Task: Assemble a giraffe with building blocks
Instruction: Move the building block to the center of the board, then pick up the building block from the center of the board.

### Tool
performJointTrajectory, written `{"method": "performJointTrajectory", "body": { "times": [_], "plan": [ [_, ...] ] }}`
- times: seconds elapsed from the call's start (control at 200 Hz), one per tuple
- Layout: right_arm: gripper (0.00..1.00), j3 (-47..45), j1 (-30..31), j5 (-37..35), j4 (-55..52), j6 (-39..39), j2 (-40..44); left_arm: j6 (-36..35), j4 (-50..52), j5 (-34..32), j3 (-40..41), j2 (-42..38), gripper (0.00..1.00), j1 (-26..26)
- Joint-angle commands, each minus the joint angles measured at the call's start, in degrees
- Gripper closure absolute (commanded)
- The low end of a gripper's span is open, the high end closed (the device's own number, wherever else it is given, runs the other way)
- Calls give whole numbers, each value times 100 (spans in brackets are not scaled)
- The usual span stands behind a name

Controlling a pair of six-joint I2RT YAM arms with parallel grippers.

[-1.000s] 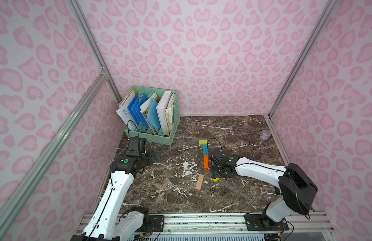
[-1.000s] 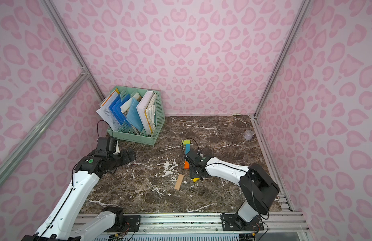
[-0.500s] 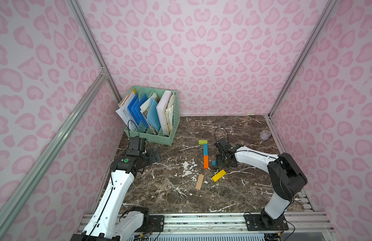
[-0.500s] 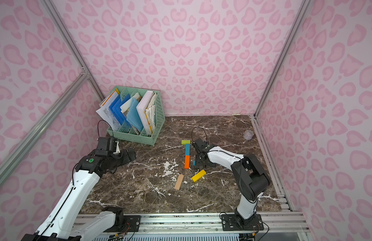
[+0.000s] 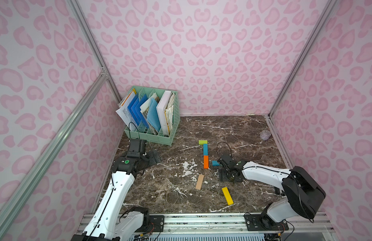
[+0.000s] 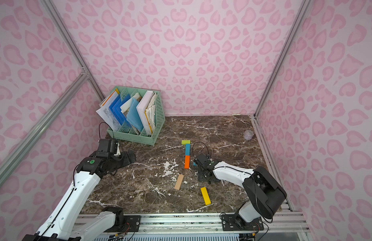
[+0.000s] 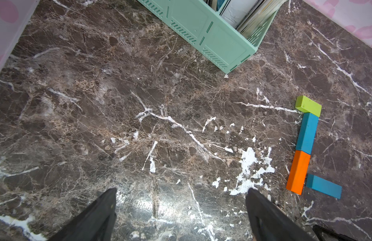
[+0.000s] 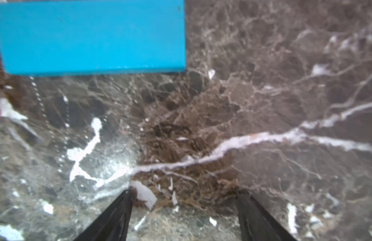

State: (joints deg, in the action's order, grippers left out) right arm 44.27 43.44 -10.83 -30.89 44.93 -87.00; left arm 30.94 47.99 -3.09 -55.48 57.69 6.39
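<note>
A teal block (image 5: 205, 149) and an orange block (image 5: 205, 162) lie end to end in a line on the marble, with a lime-green block crosswise at the teal one's far end. A second teal block (image 5: 215, 163) lies crosswise beside the orange one's lower end; it fills the corner of the right wrist view (image 8: 91, 37). My right gripper (image 5: 222, 170) hovers just to the front right of it, open and empty (image 8: 185, 194). A tan block (image 5: 200, 182) and a yellow block (image 5: 227, 195) lie loose nearer the front. My left gripper (image 5: 153, 158) is open and empty (image 7: 182, 191), far left of the blocks.
A mint-green file rack (image 5: 153, 135) full of folders stands at the back left, close behind my left arm. A small clear ball (image 5: 265, 134) rests by the right wall. Pink walls enclose three sides; a metal rail (image 5: 201, 221) runs along the front.
The yellow block now lies nearer the front edge, turned. My right gripper has swung from beside the orange block toward the front and opened a little wider. The left arm is still.
</note>
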Motion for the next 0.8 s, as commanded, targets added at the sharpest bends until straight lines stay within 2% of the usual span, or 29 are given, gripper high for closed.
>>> {"method": "performJointTrajectory", "body": {
  "times": [0.0, 0.17, 0.29, 0.56, 0.795],
  "plan": [
    [19, 156, -115, -21, -228, 19, -48, -24, -66, 37, -3, 13, 2, -6],
    [18, 487, -792, 511, 372, -464, -288, -46, -61, 20, 5, 14, 1, -6],
    [17, 1009, -1154, 796, 496, -838, -814, -61, -61, 14, -2, 59, 1, -3],
    [18, 1909, -1407, 1212, 443, -857, -1411, -96, -104, 9, 33, 127, 1, -2],
    [18, 2498, -1521, 1012, 127, -862, -1930, -158, -177, 8, 42, 251, 1, -6]
  ]
}}
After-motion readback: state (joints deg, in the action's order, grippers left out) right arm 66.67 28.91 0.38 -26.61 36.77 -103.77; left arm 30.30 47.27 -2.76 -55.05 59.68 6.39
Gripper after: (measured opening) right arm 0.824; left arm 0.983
